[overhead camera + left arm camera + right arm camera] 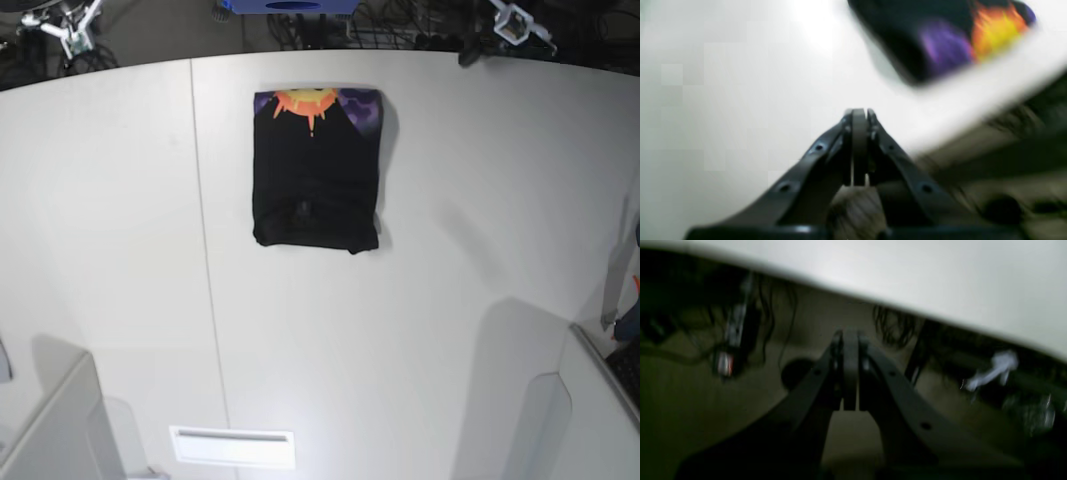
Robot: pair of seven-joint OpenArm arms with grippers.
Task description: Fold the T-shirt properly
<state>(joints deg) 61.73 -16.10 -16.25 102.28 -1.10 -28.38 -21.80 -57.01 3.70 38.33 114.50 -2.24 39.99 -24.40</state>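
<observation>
Base view: folded T-shirt [316, 170] on table [450, 250], no legible writing; left tool [859, 113], right tool [850, 335] clenched, empty.

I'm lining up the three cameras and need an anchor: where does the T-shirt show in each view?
Left wrist: the T-shirt lies blurred at the upper right, orange and purple print showing, beyond the left gripper, whose jaws are together.
Right wrist: not in it; only the right gripper, jaws together, and the table's edge.
Base: folded, upper centre, print at its far end.
Shared landmark: the white table.
</observation>
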